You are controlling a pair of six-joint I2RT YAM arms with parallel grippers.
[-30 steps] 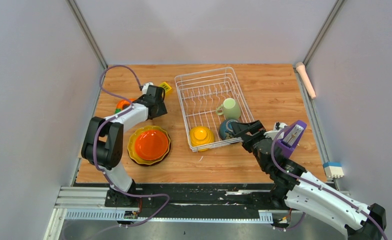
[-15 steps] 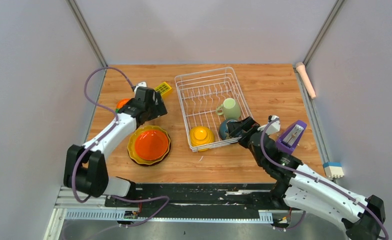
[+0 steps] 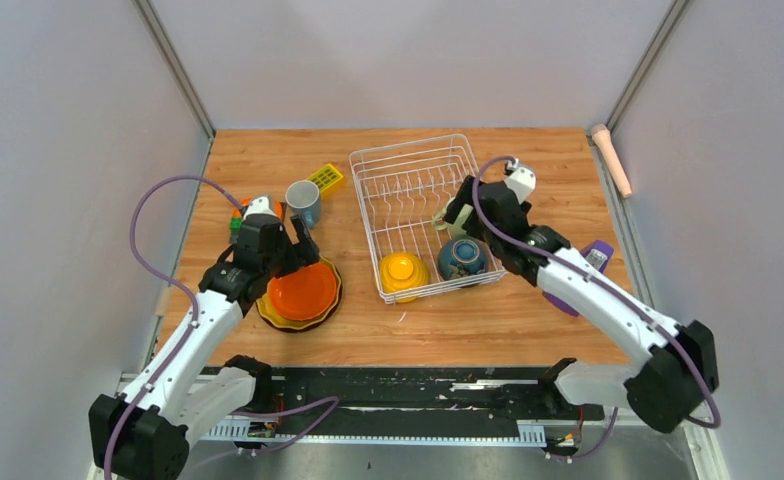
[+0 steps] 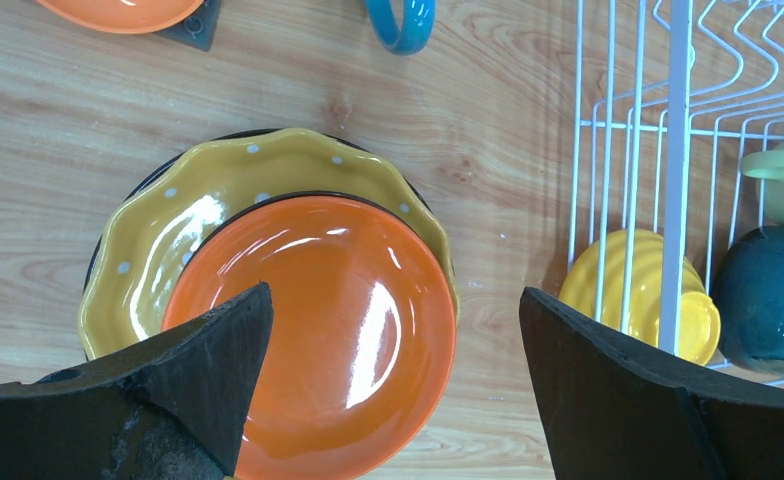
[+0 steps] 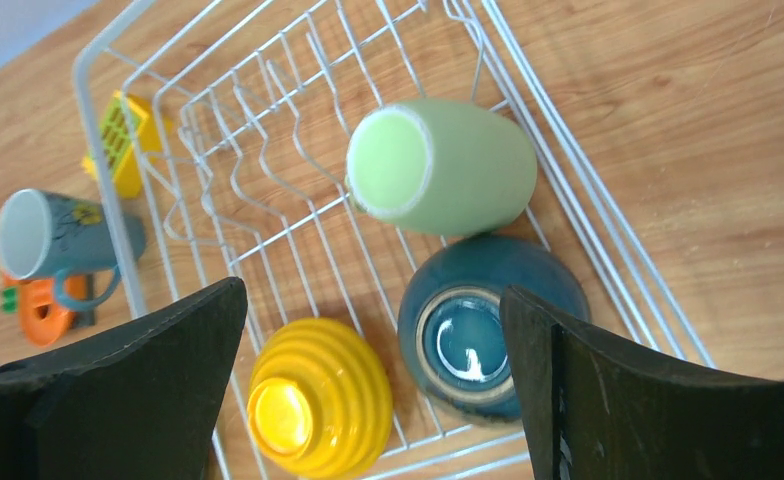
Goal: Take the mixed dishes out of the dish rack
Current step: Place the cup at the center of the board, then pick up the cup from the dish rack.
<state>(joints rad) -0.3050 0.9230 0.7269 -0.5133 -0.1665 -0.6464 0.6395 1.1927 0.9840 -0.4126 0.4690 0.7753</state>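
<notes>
The white wire dish rack (image 3: pixel 408 160) holds a yellow bowl (image 3: pixel 404 272) and a dark bowl (image 3: pixel 462 257), both upside down, and a pale green mug (image 5: pixel 448 170) on its side. My right gripper (image 3: pixel 455 215) is open and empty above the green mug, which it mostly hides in the top view. The blue mug (image 3: pixel 303 200) stands on the table left of the rack. The orange plate (image 3: pixel 303 288) lies on the yellow plate (image 4: pixel 168 220), with a dark plate rim (image 4: pixel 93 270) under both. My left gripper (image 3: pixel 290 252) is open and empty above this stack.
A small yellow studded brick (image 3: pixel 327 178) lies behind the blue mug. An orange round gadget (image 5: pixel 43 305) sits left of the mug, partly hidden by my left arm. A pink stick (image 3: pixel 613 160) lies at the table's right edge.
My left arm has pulled back from the back left to above the plate stack, and the blue mug now stands uncovered. My right arm has swung from the rack's front right corner to above the green mug.
</notes>
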